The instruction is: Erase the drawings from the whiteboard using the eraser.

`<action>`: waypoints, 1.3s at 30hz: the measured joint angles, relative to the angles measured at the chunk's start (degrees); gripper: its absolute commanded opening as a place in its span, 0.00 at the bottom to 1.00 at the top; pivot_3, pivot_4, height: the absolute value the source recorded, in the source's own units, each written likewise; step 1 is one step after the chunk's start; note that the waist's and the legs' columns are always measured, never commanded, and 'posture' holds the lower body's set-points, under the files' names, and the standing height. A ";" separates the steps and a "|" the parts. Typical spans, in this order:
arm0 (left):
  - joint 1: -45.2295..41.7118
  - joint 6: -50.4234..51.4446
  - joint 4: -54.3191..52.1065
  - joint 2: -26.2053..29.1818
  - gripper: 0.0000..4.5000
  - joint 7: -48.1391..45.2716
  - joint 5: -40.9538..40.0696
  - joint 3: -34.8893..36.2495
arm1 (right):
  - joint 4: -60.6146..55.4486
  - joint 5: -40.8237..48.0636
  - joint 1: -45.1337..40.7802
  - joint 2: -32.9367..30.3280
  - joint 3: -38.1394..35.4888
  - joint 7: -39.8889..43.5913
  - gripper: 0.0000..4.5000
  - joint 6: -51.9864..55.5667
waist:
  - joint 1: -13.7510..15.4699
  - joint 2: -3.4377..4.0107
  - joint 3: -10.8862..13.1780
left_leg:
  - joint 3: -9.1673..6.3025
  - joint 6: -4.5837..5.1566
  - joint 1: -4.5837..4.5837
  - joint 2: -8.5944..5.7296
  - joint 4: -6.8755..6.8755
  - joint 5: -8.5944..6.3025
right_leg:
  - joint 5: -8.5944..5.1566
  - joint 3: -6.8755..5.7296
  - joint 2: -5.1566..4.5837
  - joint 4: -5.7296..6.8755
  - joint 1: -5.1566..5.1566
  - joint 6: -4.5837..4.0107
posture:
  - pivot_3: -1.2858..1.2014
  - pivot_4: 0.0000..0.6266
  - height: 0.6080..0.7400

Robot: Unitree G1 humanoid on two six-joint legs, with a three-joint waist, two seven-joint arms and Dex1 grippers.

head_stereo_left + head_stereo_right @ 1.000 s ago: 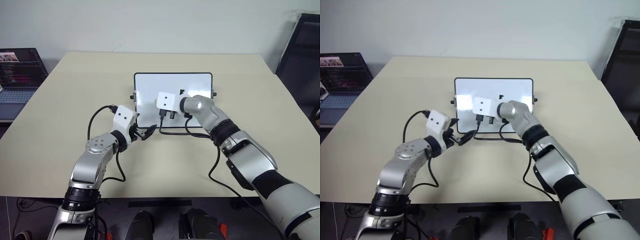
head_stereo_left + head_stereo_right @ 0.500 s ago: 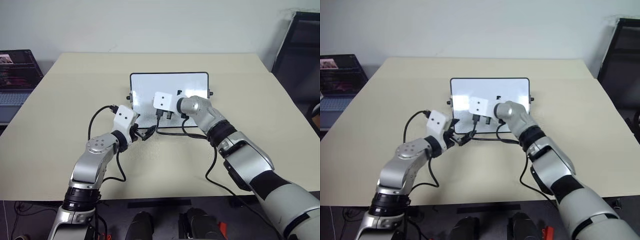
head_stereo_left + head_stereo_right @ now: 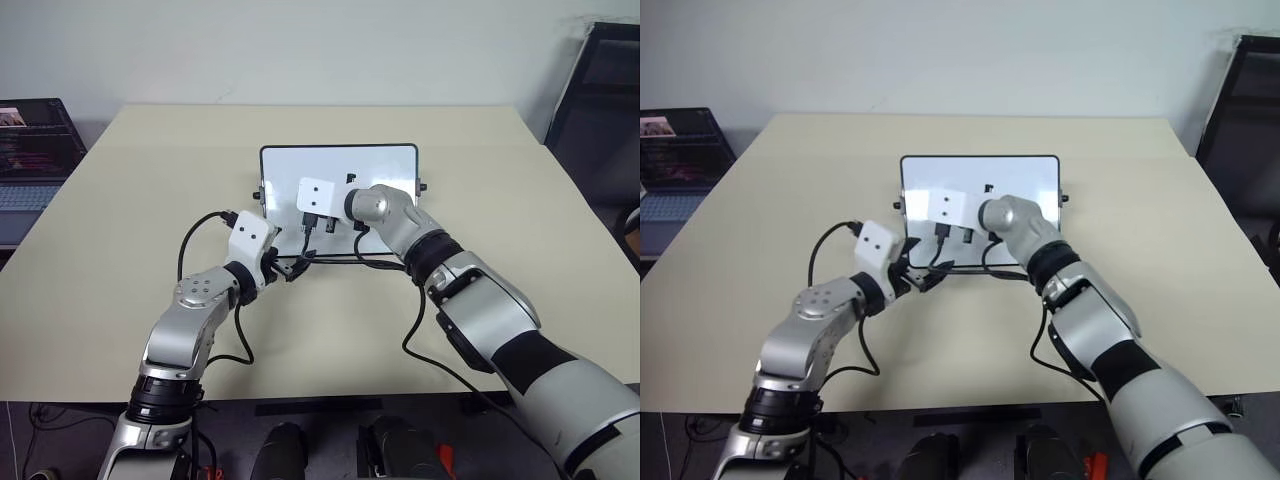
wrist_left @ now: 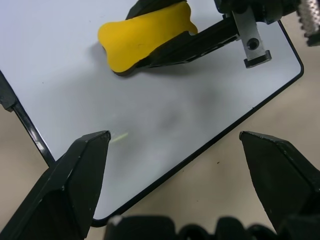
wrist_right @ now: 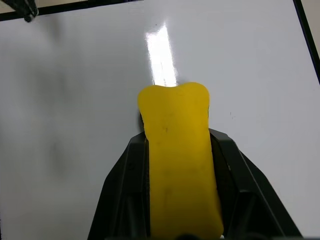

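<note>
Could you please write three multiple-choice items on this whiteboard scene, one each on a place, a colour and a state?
1. Where is the eraser?
A. on the laptop
B. over the whiteboard, in the right gripper
C. on bare table

2. What colour is the eraser's top?
A. yellow
B. blue
C. red

3. How is the left gripper?
A. shut on the eraser
B. shut on a marker
C. open, at the board's near edge

Answers: 1 B, black fingers clamp it over the board; 2 A, both wrist views show yellow; 3 C, its fingers stand wide apart.
</note>
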 measured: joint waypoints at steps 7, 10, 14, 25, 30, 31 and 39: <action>-0.18 0.00 0.00 0.00 1.00 -0.01 -0.02 -0.55 | -0.37 0.26 0.05 -1.66 -0.24 1.36 0.27 0.25 | 0.31 0.01 0.01 | -0.05 0.00 -0.01 -0.02 0.01 0.00 | 0.00 -0.03 -0.01 0.00 0.02 0.00 | 0.52 0.24 1.00; -0.31 0.02 0.02 0.00 1.00 -0.12 -0.05 -0.58 | -3.67 0.43 1.35 -4.64 -0.85 3.06 0.27 1.05 | 0.75 0.00 0.01 | -0.07 0.00 -0.03 -0.07 0.03 0.00 | 0.00 -0.04 -0.04 -0.05 0.05 0.01 | 0.52 0.24 1.00; -1.11 -0.08 0.73 0.02 1.00 -0.77 -0.04 -0.62 | -11.55 0.78 5.67 -8.62 -1.77 5.86 0.27 3.30 | 0.84 0.00 0.01 | -0.05 0.00 -0.02 -0.05 0.02 0.00 | 0.00 -0.03 -0.04 -0.09 0.07 0.01 | 0.52 0.24 1.00; -3.98 -2.72 4.57 -0.42 1.00 -3.48 -0.01 -2.16 | -42.11 7.84 20.74 -10.74 -8.45 9.81 0.27 18.50 | 0.66 0.00 0.02 | -0.20 -0.01 -0.42 0.00 0.01 -0.01 | 0.00 -0.20 -0.02 -0.31 -0.15 0.01 | 0.52 0.24 1.00; -5.78 -6.11 5.30 -0.57 1.00 -7.98 -0.32 -3.79 | -65.61 10.41 34.37 -15.07 -14.32 10.29 0.27 31.90 | 1.89 0.01 0.01 | -0.24 -0.01 -0.68 -0.03 0.01 -0.02 | 0.01 -0.42 -0.06 -0.70 -0.13 0.01 | 0.52 0.24 1.00; -5.89 -6.87 5.31 -0.54 1.00 -9.58 -0.75 -4.24 | -70.07 10.86 37.94 -15.34 -15.96 9.82 0.27 35.04 | 1.95 0.00 0.01 | -0.28 -0.02 -0.75 -0.03 0.02 -0.03 | 0.01 -0.49 -0.07 -0.76 -0.13 0.01 | 0.52 0.24 1.00; -10.88 -15.36 8.76 -2.68 1.00 -22.05 -1.89 -10.30 | -94.66 11.37 59.10 -12.51 -28.40 0.66 0.27 56.32 | 1.62 0.03 0.01 | -0.19 -0.02 -0.74 -0.04 0.02 -0.02 | 0.00 -0.49 0.00 -0.79 -0.12 0.03 | 0.52 0.24 1.00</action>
